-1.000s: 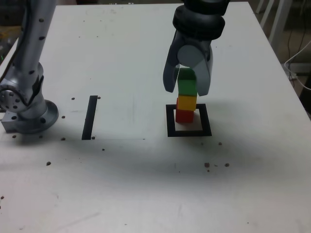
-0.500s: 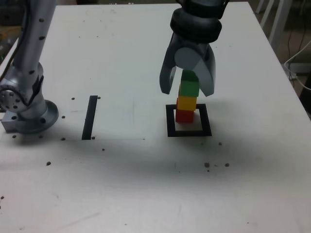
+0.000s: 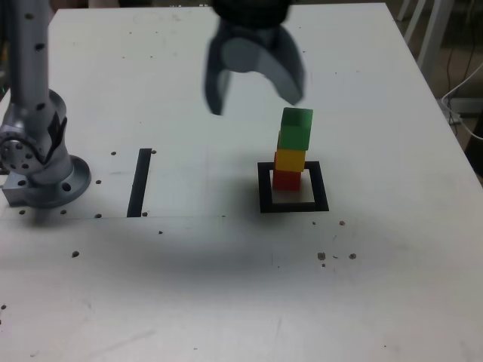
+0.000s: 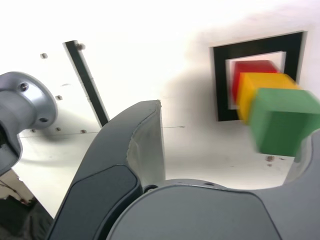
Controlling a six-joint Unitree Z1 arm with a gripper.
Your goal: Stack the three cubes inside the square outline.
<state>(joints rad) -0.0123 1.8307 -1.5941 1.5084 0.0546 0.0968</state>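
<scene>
The three cubes stand stacked inside the square outline (image 3: 264,188): red cube (image 3: 286,179) at the bottom, yellow cube (image 3: 290,159) in the middle, green cube (image 3: 296,128) on top. The green one sits slightly askew on the yellow. My gripper (image 3: 254,94) hangs open above the stack and off to the exterior view's left, touching nothing. In the wrist view the green cube (image 4: 282,122), yellow cube (image 4: 260,82) and red cube (image 4: 250,67) rise from the outline (image 4: 220,85), clear of my wide-apart fingers (image 4: 145,145).
A straight black line (image 3: 139,181) lies on the white table at the exterior view's left, also visible as the black line (image 4: 87,75) in the wrist view. The arm's metal base (image 3: 41,166) stands at the left edge. Small dark specks dot the table.
The jaws opened and let go of the green cube, which stays on the stack. The gripper then rose and moved to the exterior view's left.
</scene>
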